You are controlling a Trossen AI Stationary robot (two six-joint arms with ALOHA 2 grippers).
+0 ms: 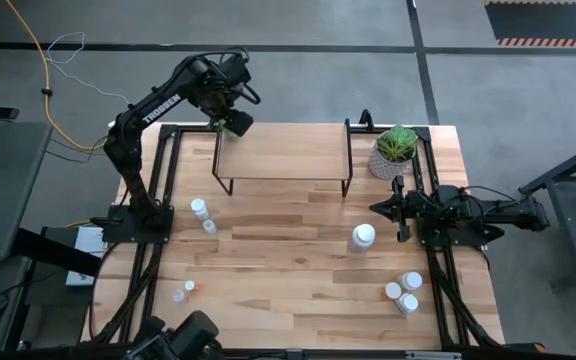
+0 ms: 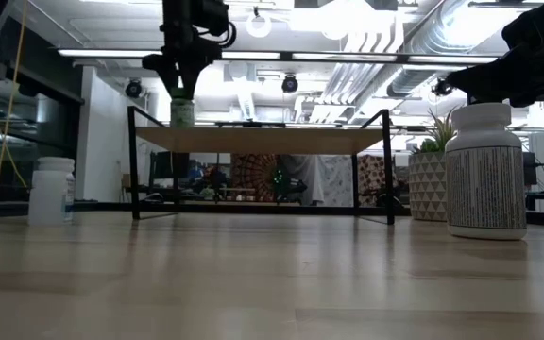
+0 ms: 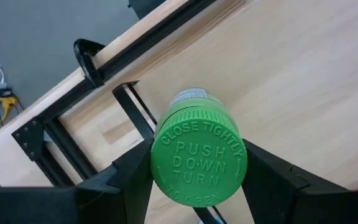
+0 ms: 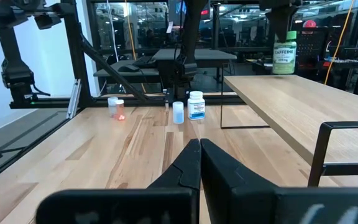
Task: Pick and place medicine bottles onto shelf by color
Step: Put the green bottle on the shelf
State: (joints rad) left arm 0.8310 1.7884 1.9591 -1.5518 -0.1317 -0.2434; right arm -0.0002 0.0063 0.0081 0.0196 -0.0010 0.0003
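green-capped bottle (image 3: 197, 158) body hidden beneath cap

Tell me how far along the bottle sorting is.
Early. The left gripper holds a green-cap bottle at the shelf's far-left corner; nothing else stands on it. Bottles remain on the table: two at left, two front-left, a large white bottle, three front-right. The right gripper waits shut.
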